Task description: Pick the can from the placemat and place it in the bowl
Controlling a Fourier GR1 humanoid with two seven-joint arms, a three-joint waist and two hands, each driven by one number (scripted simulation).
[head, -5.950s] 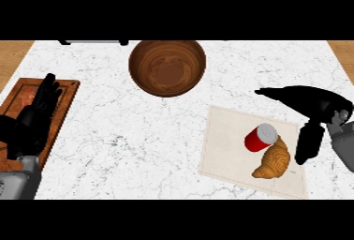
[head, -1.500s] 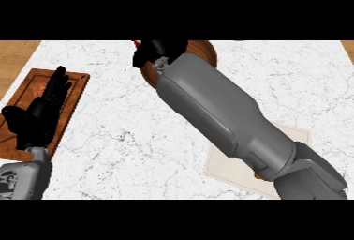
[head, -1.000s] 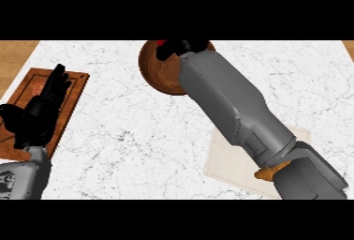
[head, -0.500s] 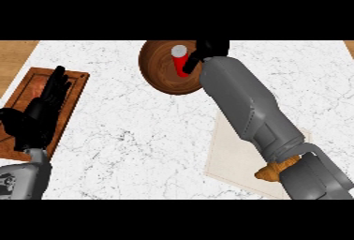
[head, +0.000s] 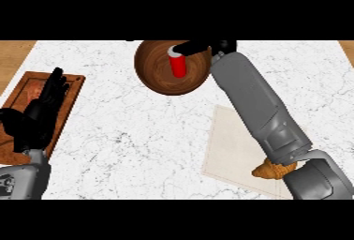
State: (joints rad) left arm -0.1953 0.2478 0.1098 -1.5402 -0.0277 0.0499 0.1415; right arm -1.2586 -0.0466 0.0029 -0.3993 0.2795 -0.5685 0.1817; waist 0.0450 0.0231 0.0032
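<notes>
The right hand [head: 207, 46] is reaching past the bowl [head: 155, 75], and the top edge is cutting off part of it. Down that arm, the grey forearm is hiding part of the croissant [head: 268, 170] and part of the placemat [head: 232, 150].

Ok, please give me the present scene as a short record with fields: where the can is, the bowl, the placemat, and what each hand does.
can: red can inside the bowl, seemingly upright
bowl: brown wooden bowl at the far middle of the counter
placemat: pale placemat at the near right, partly under the right forearm
croissant: croissant on the placemat, partly hidden by the forearm
right hand: right hand at the bowl's far rim beside the can's top, fingers open
left hand: left hand open, resting over the wooden tray at the left
</notes>
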